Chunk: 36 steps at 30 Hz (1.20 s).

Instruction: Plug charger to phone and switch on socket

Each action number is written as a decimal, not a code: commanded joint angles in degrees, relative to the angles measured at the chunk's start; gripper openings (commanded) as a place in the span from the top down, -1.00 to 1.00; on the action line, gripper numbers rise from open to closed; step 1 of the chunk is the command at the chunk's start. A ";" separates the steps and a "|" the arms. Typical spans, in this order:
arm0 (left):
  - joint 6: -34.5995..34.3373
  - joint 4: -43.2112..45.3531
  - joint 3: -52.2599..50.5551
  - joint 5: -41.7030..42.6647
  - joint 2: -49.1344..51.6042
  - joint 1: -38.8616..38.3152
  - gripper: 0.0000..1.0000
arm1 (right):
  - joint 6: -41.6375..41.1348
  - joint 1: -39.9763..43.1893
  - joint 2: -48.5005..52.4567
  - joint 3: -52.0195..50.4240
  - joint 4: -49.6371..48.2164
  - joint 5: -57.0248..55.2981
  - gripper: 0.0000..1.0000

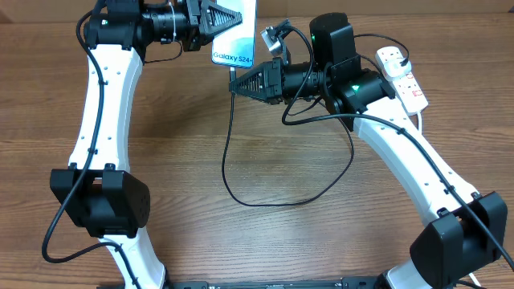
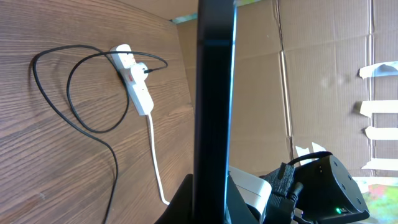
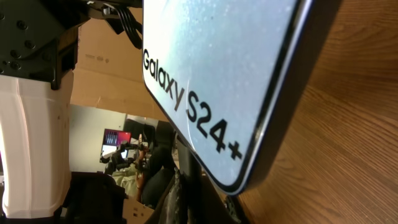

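Blue-teal phone (image 1: pixel 234 36): clamped in L gripper (image 1: pixel 213 18), above table (image 1: pixel 185 120). Charger (image 1: pixel 227 160) tip pinched in R gripper (image 1: pixel 235 83), just under phone's bottom edge. Step: plugging in; next needs tip-to-port alignment, gentle push.

Wood-grain table (image 1: pixel 185 144) fills overhead view. Cardboard panels (image 2: pixel 323 81) stand along table's 12 o'clock edge, vertical seams visible. White tape strips (image 2: pixel 380 109) on cardboard, 3 o'clock in left wrist view. Right wrist view, 8 o'clock: background room (image 3: pixel 87 130), red-lit screen (image 3: pixel 115 135), blurred.
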State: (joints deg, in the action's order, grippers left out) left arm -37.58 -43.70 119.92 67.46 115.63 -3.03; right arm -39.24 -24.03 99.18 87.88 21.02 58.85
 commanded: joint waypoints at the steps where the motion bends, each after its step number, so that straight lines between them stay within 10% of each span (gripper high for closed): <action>1: -0.33 0.22 0.22 2.69 0.35 -0.11 0.92 | -0.24 0.15 -0.48 1.14 -0.42 -1.05 0.93; 36: -0.20 0.26 0.22 -0.31 0.35 -0.11 0.92 | -1.51 0.15 -0.48 1.14 -1.07 -1.01 0.93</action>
State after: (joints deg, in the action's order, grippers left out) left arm -37.58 -43.70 119.92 65.52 115.66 -3.03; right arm -40.51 -24.03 99.18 87.88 20.53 58.04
